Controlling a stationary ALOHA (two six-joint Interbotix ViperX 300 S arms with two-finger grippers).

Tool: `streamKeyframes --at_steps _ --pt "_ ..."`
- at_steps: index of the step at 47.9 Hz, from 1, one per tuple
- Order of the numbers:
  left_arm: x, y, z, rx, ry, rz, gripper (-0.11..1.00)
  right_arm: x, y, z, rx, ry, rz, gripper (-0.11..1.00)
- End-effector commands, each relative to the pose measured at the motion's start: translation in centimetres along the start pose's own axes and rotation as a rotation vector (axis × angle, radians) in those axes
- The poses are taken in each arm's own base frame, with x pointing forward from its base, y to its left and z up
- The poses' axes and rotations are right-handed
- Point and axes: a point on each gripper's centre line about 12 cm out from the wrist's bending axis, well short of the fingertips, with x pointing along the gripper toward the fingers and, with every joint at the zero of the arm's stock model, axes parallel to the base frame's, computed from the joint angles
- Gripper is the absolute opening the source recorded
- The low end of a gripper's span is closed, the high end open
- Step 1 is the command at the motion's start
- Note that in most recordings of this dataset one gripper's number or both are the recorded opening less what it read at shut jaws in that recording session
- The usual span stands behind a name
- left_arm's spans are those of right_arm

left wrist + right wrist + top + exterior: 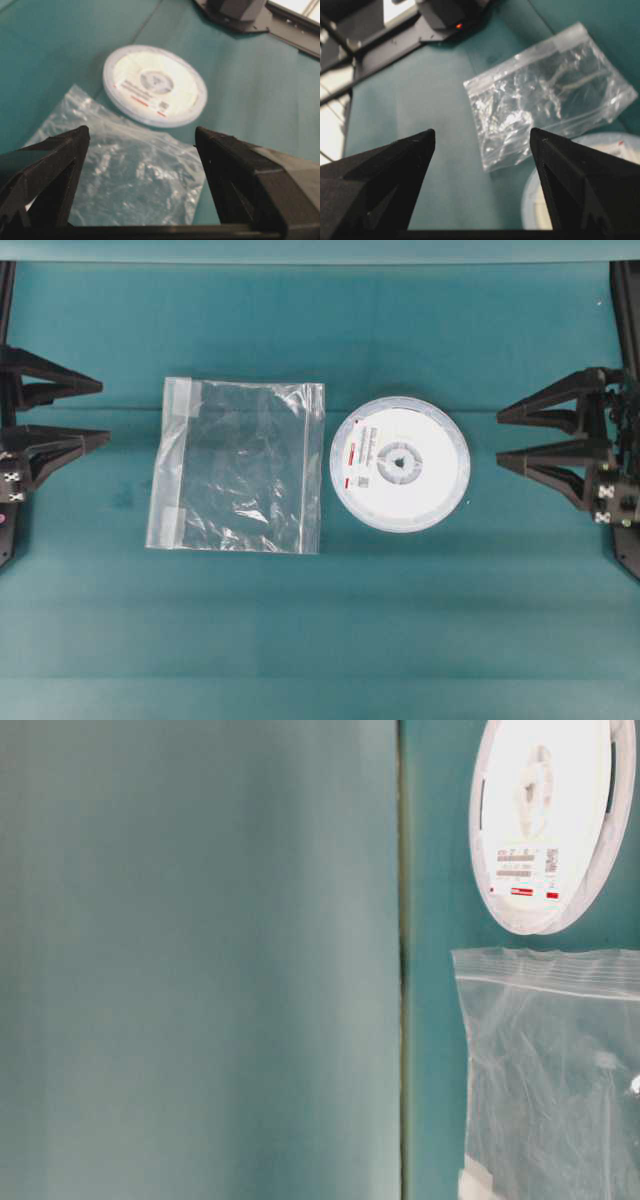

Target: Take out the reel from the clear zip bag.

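We find the reel [400, 464] lying flat on the green table [320, 640], fully outside the bag [238, 465] and just beside its right edge, so the job looks done. The bag lies flat and empty, zip strip to the right. Our left gripper [105, 412] and right gripper [498, 437] sit at the table's sides, well apart from both, jaws spread wide and holding nothing. The main risk we see is a needless sweep nudging the light bag back over the reel.
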Motion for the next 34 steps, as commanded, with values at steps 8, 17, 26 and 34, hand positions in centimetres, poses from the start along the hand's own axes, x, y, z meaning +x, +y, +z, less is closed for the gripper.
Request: streamKeyframes --at_steps 8,17,26,34 --pt "-0.1 -0.5 1.2 0.051 -0.029 -0.016 0.92 0.0 0.6 0.9 -0.124 -0.025 0.016 0.92" --pt "-0.1 -0.6 1.3 0.06 -0.034 -0.023 0.92 0.0 0.5 0.8 -0.129 -0.024 0.014 0.92" --pt "-0.5 -1.2 2.3 0.081 -0.071 -0.048 0.92 0.0 0.6 1.0 -0.131 -0.032 0.016 0.92" --pt "-0.9 -2.2 2.9 0.193 -0.092 -0.092 0.92 -0.3 0.7 1.2 -0.133 -0.043 0.02 0.91"
